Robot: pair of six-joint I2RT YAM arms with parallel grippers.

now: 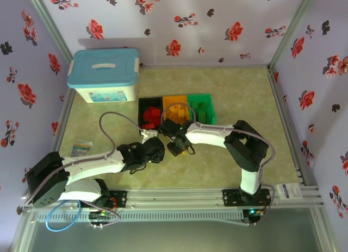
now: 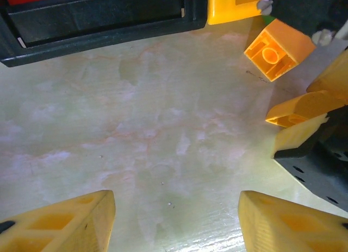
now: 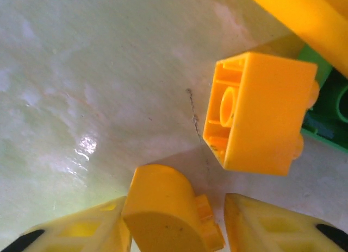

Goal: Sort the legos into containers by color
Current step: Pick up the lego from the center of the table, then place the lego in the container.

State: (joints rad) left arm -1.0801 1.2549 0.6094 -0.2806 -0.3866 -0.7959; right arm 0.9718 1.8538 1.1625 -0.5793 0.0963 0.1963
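Orange lego (image 3: 261, 113) on side, studs sideways

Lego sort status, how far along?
Mostly done: red bricks sit in the black bin, orange ones in the orange bin, green ones in the green bin. In hand: the right tool grips a rounded orange brick. Remaining: that brick plus one more orange brick and a green one lying on the table beside it; the left tool is open and empty.
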